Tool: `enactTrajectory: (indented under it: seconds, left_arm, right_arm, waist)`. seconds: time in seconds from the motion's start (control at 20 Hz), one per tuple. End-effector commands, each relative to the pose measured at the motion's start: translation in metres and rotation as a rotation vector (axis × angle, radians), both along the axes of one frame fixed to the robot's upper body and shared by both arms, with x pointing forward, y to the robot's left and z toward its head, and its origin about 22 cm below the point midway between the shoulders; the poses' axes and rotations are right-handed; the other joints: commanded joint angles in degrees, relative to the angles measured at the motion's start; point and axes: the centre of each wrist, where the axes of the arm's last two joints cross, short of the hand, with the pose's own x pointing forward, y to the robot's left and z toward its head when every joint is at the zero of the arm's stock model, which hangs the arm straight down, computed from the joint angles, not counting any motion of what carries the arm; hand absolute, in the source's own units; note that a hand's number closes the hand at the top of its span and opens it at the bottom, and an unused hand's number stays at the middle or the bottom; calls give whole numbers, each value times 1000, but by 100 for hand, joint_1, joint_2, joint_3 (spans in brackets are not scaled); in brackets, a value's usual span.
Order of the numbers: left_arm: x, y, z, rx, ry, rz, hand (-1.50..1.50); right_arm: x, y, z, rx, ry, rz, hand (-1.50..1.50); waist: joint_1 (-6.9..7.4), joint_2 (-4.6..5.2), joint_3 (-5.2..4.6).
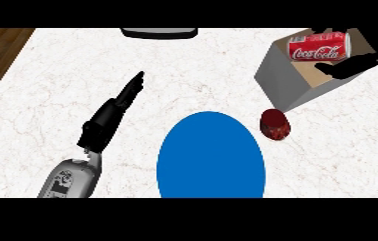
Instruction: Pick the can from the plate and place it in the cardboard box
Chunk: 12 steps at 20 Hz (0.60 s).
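The white counter [184, 60] is bright. The can [317, 49] is off the blue plate [210, 157]. The right hand [348, 65] wraps round it, with the box [284, 80] just under. I think only letting go is left. The left hand [118, 107] rests with straight fingers.

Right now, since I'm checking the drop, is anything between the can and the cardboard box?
Nothing visible. The right hand holds the can over the cardboard box, at its open top. The small dark red object sits on the counter outside the box, by its near corner, not in the path.
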Motion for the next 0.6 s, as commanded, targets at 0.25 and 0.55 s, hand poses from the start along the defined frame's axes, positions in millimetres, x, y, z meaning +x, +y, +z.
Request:
enactTrajectory:
  seconds: [0.25,0.55]
  left_arm:
    - [-2,-10,0,-3,-1,-21,0]
    - [-9,1,2,-9,-16,-14,0]
  right_arm:
    - [26,6,-39,173,113,45,-150]
    - [25,-24,-25,624,34,4,-150]
  waist:
    - [-2,-2,5]
    - [-8,-18,9]
